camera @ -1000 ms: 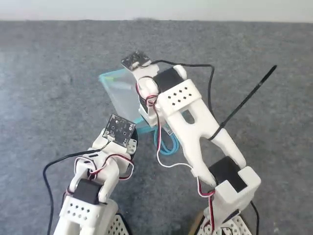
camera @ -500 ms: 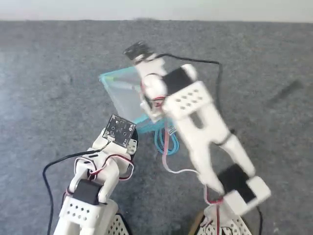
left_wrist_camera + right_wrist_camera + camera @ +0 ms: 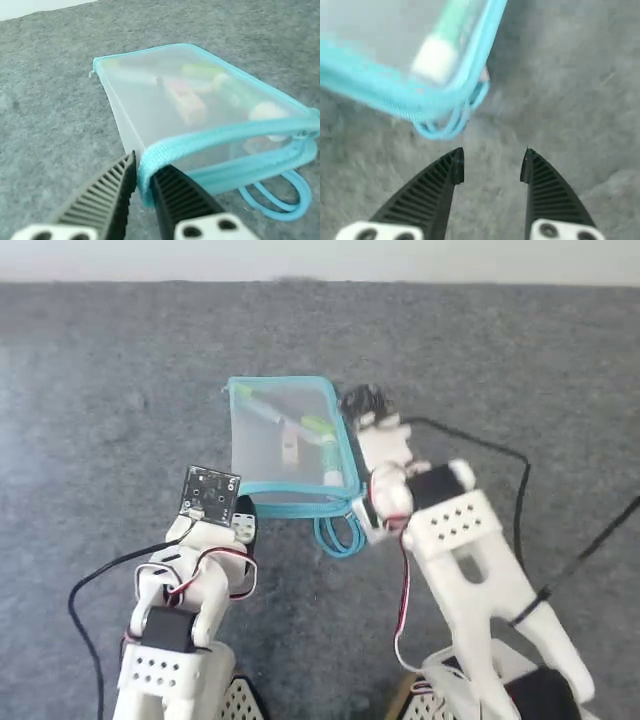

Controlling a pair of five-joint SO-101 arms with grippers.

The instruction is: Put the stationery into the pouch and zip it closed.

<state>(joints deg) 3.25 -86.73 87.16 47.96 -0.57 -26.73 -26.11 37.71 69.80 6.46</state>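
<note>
High view: pouch (image 3: pixel 285 445) lies flat mid-tabletop (image 3: pixel 100 440), toward the far edge, with stationery (image 3: pixel 300 430) inside. Its teal zip edge runs left to right along the near side, and the loop (image 3: pixel 340 535) is at the right end. Left arm (image 3: pixel 190 580) sits at the near-left corner, right arm (image 3: pixel 460 540) beside the right edge. Left wrist view: left gripper (image 3: pixel 144 169) is narrow, pinching the teal band at the pouch corner, with the long axis running away from it. Right wrist view: right gripper (image 3: pixel 491 162) is part open and holds nothing. The loop end and zip pull (image 3: pixel 481 75) sit just ahead, not touching, so the right arm is nearer the pull. Can't tell if the zip is fully shut.
</note>
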